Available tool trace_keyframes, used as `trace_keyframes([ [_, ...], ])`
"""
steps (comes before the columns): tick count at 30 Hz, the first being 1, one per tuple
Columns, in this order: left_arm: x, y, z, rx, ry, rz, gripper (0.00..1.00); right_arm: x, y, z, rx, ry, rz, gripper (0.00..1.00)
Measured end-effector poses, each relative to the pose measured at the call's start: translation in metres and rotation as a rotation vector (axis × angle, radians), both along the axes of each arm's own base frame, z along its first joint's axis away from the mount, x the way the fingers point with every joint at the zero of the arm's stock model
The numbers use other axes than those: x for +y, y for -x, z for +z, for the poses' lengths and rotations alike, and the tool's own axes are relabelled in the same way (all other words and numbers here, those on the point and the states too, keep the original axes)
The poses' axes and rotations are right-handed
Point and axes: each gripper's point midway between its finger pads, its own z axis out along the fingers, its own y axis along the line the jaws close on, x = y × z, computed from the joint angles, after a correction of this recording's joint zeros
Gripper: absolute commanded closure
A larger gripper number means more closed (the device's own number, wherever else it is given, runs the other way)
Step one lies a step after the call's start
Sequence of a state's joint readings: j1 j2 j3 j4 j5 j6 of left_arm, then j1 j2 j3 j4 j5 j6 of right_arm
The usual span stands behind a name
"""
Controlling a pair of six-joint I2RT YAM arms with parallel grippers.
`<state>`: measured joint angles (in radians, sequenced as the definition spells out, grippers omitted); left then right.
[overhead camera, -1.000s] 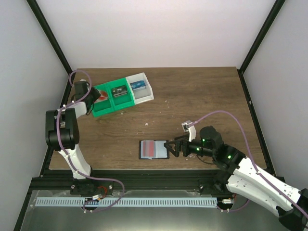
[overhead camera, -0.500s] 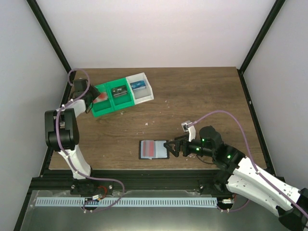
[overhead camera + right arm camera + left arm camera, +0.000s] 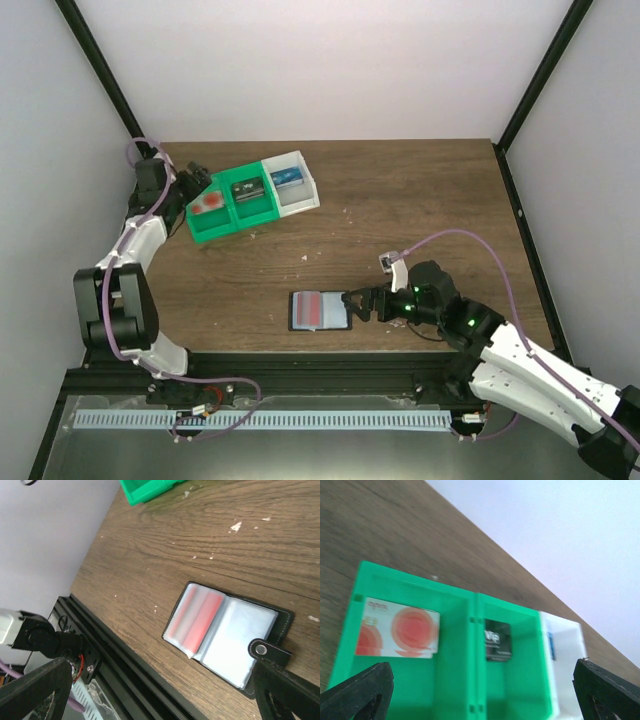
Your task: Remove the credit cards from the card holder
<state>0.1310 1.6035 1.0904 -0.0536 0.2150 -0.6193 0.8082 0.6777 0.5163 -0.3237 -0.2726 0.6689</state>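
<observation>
The card holder (image 3: 320, 310) lies open and flat near the table's front edge. A red credit card (image 3: 199, 620) shows through its left clear sleeve, and its closing tab (image 3: 264, 650) points toward my right gripper (image 3: 357, 303). That gripper is open and hangs just right of the holder, holding nothing. A red-and-white credit card (image 3: 397, 633) lies flat in the left compartment of the green-and-white tray (image 3: 222, 231). My left gripper (image 3: 193, 183) is open and empty at the tray's left end, above and behind that card.
A black card (image 3: 497, 639) sits in the tray's middle green compartment and a blue card (image 3: 287, 179) in the white one. The black frame rail (image 3: 125, 665) runs along the table's front edge, close to the holder. The cell walls close in at the back left.
My left gripper has opened and let go of the red-and-white card, which now lies in the tray's left compartment, and has drawn back up. The right gripper has barely moved.
</observation>
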Motion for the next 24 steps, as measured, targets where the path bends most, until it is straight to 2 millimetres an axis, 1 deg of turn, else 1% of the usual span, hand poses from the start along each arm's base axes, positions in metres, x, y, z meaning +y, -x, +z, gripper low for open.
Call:
trace_keyframes([
  [2,-0.010,0.009,0.013,-0.027,0.019,-0.050,0.00,-0.003,-0.003,-0.004,0.017,0.012,-0.027,0.00],
  [3,-0.014,0.013,0.016,-0.033,0.027,-0.070,0.01,-0.004,-0.004,-0.006,0.027,0.018,-0.043,0.00],
  [6,-0.033,0.032,0.018,-0.041,0.073,-0.160,0.05,-0.009,-0.007,-0.013,0.055,0.038,-0.088,0.00],
  [7,-0.043,0.042,0.014,-0.034,0.098,-0.202,0.06,-0.011,-0.008,-0.015,0.066,0.044,-0.102,0.00],
  [9,-0.056,0.057,0.007,-0.016,0.129,-0.252,0.08,-0.013,-0.011,-0.019,0.083,0.057,-0.130,0.00],
  [10,-0.066,0.068,-0.001,0.005,0.150,-0.288,0.10,-0.014,-0.012,-0.021,0.091,0.061,-0.139,0.00],
  [13,-0.092,0.094,-0.013,0.049,0.184,-0.374,0.15,-0.014,-0.014,-0.028,0.115,0.078,-0.157,0.00],
  [16,-0.116,0.119,-0.020,0.070,0.206,-0.459,0.17,-0.013,-0.016,-0.033,0.146,0.101,-0.170,0.00],
  [17,-0.123,0.127,-0.021,0.072,0.212,-0.482,0.17,-0.013,-0.017,-0.034,0.155,0.105,-0.173,0.00],
  [21,-0.146,0.156,-0.033,0.099,0.245,-0.561,0.23,-0.010,-0.018,-0.042,0.195,0.118,-0.182,0.01],
  [24,-0.163,0.177,-0.043,0.133,0.274,-0.620,0.26,-0.007,-0.018,-0.051,0.235,0.133,-0.181,0.04],
])
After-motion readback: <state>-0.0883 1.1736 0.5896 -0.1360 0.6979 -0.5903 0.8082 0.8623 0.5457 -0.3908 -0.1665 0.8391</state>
